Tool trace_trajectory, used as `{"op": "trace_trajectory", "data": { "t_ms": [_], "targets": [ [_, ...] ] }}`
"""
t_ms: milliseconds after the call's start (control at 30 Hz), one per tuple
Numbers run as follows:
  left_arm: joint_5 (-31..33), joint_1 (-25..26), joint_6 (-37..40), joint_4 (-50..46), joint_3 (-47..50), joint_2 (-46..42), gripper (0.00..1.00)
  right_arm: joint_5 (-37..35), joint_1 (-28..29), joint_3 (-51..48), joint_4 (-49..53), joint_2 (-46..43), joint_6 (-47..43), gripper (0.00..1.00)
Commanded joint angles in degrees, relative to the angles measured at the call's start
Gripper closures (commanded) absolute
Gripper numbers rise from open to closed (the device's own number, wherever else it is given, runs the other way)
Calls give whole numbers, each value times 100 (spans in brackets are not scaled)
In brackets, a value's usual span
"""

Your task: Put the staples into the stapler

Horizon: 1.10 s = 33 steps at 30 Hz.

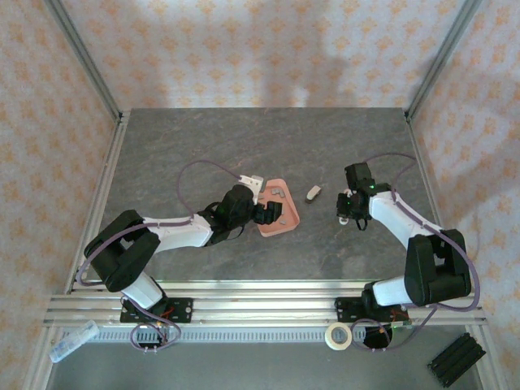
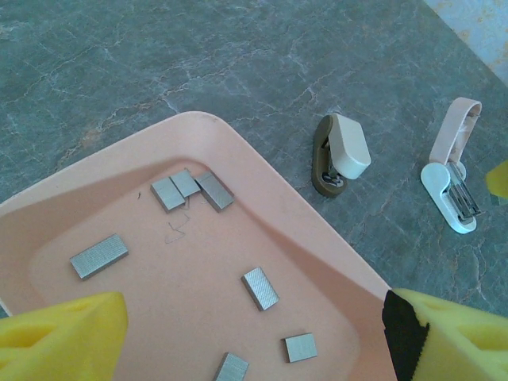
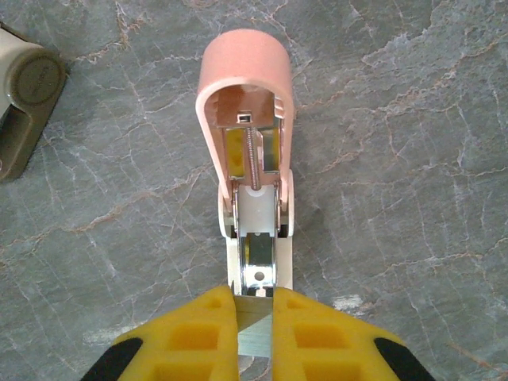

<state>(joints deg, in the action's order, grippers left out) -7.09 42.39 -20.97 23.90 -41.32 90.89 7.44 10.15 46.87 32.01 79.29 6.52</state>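
Several staples [image 2: 260, 287] lie loose as short grey strips in the salmon-pink tray [image 2: 198, 127], which sits mid-table [image 1: 282, 226]. My left gripper [image 2: 254, 349] hovers open over the tray, one yellow finger on each side and nothing between them. The stapler [image 3: 246, 95] stands open on the table, pink arm tilted up and white base with its metal channel flat [image 2: 438, 176]. My right gripper [image 3: 254, 298] is shut on a grey strip of staples [image 3: 255, 337], at the front end of the stapler's channel. In the top view the right gripper [image 1: 349, 210] is right of the tray.
A cream stubby piece with a brown underside [image 2: 348, 147] lies between the tray and the stapler [image 1: 313, 193]. A tape roll [image 1: 339, 335] and a black block [image 1: 455, 357] rest below the front rail. Aluminium posts frame the table.
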Motion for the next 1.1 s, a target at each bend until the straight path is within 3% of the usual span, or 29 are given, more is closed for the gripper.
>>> {"op": "trace_trajectory", "data": {
  "t_ms": [0, 567, 1067],
  "targets": [
    [40, 24, -27, 211, -44, -69, 16, -50, -31, 88, -30, 6, -82, 87],
    [-465, 23, -56, 943, 143, -17, 16, -15, -31, 44, -28, -91, -63, 87],
    [-436, 36, -70, 1046, 244, -63, 16, -14, -31, -3, -28, -204, -78, 87]
  ]
}}
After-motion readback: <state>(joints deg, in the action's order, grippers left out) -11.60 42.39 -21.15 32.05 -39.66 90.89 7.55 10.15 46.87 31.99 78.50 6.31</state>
